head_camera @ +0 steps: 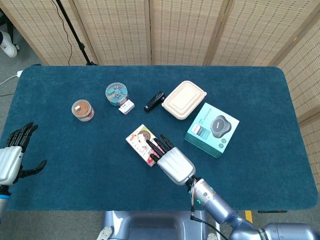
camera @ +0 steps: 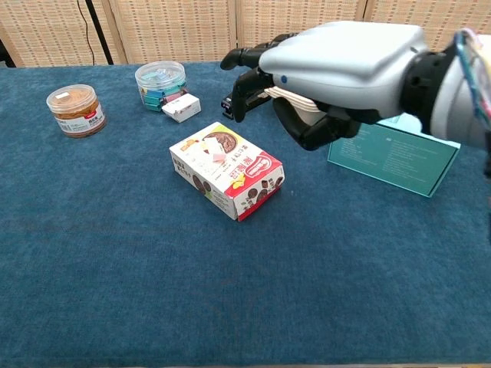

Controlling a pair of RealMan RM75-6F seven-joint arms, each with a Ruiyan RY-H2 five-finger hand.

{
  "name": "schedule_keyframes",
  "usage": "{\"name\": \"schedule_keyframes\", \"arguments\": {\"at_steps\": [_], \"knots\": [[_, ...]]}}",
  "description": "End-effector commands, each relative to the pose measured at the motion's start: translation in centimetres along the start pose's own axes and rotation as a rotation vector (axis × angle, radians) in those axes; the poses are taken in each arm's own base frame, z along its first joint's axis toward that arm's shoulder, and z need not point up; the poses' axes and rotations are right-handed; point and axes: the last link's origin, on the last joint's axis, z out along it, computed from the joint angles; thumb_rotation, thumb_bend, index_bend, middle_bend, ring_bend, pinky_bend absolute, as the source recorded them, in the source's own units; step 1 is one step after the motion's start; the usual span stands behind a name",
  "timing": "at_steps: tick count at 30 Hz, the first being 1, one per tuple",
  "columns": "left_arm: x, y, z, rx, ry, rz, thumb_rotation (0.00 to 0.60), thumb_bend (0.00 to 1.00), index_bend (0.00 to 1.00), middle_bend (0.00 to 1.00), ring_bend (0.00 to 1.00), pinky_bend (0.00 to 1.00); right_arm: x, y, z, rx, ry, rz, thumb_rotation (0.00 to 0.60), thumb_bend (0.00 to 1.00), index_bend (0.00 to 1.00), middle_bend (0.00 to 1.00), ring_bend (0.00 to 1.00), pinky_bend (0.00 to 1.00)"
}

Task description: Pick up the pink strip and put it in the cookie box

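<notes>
A teal box [head_camera: 212, 129] sits beside a beige container [head_camera: 184, 99].

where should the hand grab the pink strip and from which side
The pink strip lies flat on top of the cookie box, so it is probably best pinched by its long edges with the fingertips coming straight down from above. It is small and thin, with no side to wrap around. The right hand hangs open above the box, well placed for that.
</notes>
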Motion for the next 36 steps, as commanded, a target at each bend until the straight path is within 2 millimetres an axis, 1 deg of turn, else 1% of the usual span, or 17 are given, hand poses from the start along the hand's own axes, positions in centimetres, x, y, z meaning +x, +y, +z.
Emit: {"name": "schedule_keyframes", "arguments": {"at_steps": [1, 6, 13, 20, 27, 36], "knots": [[0.0, 0.0, -0.1, -0.003, -0.001, -0.003, 0.6, 0.27, 0.0, 0.0, 0.0, 0.0, 0.5, -1.0, 3.2, -0.021, -0.017, -0.023, 0.6, 0.92, 0.28, 0.0, 0.0, 0.0], [-0.1, -0.1, -0.1, -0.002, -0.012, -0.019, 0.6, 0.27, 0.0, 0.0, 0.0, 0.0, -0.1, -1.5, 4.9, -0.04, -0.036, -0.046, 0.6, 0.92, 0.29, 0.0, 0.0, 0.0], [-0.3, 0.1, -0.2, -0.008, -0.021, -0.016, 0.6, 0.27, 0.0, 0.0, 0.0, 0.0, -1.3, -1.2, 6.9, -0.078, -0.054, -0.053, 0.6, 0.93, 0.3, 0.0, 0.0, 0.0], [-0.3, 0.0, 0.1, 0.0, -0.027, -0.025, 0.6, 0.26, 0.0, 0.0, 0.0, 0.0, -2.9, -1.2, 7.7, -0.077, -0.073, -0.058, 0.6, 0.93, 0.3, 0.0, 0.0, 0.0], [-0.4, -0.1, 0.2, 0.003, -0.038, -0.027, 0.6, 0.26, 0.0, 0.0, 0.0, 0.0, -3.0, -1.7, 9.0, -0.075, -0.05, -0.024, 0.6, 0.96, 0.31, 0.0, 0.0, 0.0], [-0.5, -0.2, 0.1, -0.003, -0.055, -0.024, 0.6, 0.26, 0.0, 0.0, 0.0, 0.0, -3.8, -1.9, 10.0, -0.1, -0.049, -0.032, 0.6, 0.99, 0.31, 0.0, 0.0, 0.0]]}}
